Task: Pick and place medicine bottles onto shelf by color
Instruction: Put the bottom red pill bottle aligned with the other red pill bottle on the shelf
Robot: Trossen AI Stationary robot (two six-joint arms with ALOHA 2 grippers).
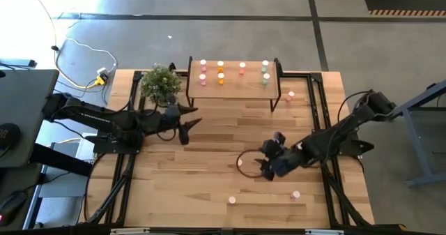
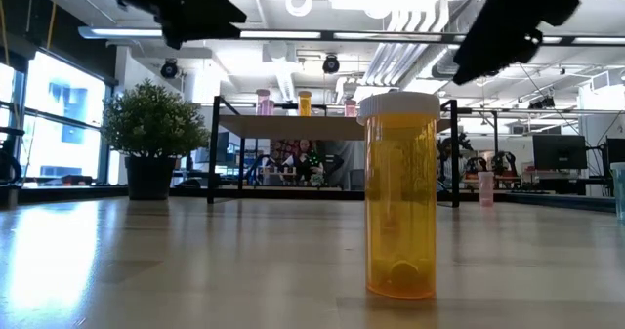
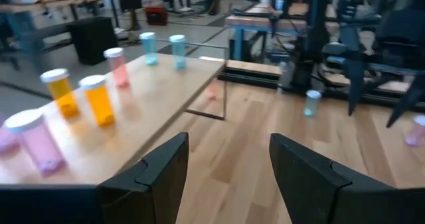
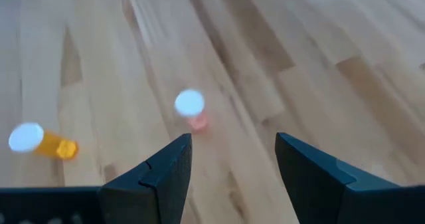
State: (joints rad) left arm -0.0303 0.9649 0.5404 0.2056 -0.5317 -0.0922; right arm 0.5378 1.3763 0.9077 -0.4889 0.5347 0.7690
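The shelf (image 1: pixel 233 87) stands at the table's far middle with several pink, orange and pale green bottles upright on it, also seen in the left wrist view (image 3: pixel 99 99). My left gripper (image 1: pixel 189 122) (image 3: pixel 229 177) is open and empty, in front of the shelf's left end. My right gripper (image 1: pixel 265 168) (image 4: pixel 232 177) is open and empty, above the table's middle. A pink bottle (image 1: pixel 240 162) (image 4: pixel 191 110) stands upright on the table just ahead of its fingers. An orange bottle (image 1: pixel 232 201) (image 2: pixel 400 197) (image 4: pixel 36 141) stands near the front edge.
A potted plant (image 1: pixel 161 82) stands left of the shelf, close to my left arm. One pink bottle (image 1: pixel 295 194) stands at the near right, another (image 1: pixel 290 94) by the shelf's right legs. Bare planks lie at the table's near left.
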